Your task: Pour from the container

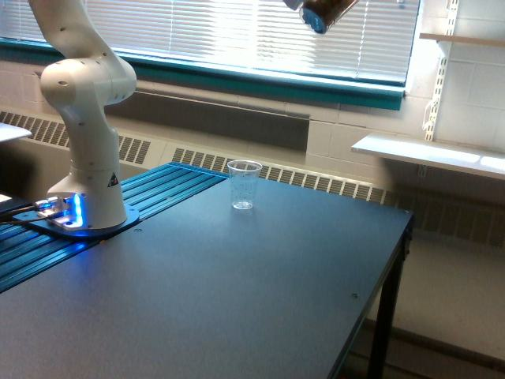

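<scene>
The container [325, 13], a small clear vessel with brown granular bits inside, hangs tilted at the very top edge of the exterior view, in front of the window blinds. Only a pale sliver of my gripper [293, 3] shows beside it; the rest is cut off above the frame, and it appears shut on the container. A taller clear tapered cup [244, 184] stands upright and looks empty on the dark table [237, 284], far below the container and toward the exterior view's left of it.
The arm's white base [87, 158] stands on a blue-lit mount at the exterior view's left, beside blue ribbed rails [158, 189]. The table's edge [371, 300] drops off on the right. A white shelf [430, 154] is fixed to the wall behind.
</scene>
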Robot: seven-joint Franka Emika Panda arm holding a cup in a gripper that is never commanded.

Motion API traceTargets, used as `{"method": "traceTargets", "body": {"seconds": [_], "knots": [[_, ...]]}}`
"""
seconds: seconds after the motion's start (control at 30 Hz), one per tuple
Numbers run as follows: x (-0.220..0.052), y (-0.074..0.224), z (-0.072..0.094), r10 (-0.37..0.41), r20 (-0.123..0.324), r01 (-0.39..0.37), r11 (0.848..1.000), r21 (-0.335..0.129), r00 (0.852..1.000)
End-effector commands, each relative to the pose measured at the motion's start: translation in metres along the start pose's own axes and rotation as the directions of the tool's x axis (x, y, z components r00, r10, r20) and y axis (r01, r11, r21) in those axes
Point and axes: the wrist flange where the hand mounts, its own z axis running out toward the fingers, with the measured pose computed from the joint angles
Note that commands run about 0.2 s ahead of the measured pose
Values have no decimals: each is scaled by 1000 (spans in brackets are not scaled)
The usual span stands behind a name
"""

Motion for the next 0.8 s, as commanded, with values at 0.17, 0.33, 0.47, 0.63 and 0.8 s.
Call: {"method": "traceTargets", "body": {"seconds": [0.17, 0.33, 0.47, 0.63, 0.8], "knots": [[2, 5, -28, -94, -26, 94, 996, -3, 995], [-22, 15, -38, -56, -2, 56, 998, -13, 998], [-41, 14, -46, -59, 12, 60, 998, -18, 998], [-65, 12, -49, -59, 37, 59, 998, -18, 998], [-81, 8, -50, -73, 62, 74, 997, -10, 995]]}}
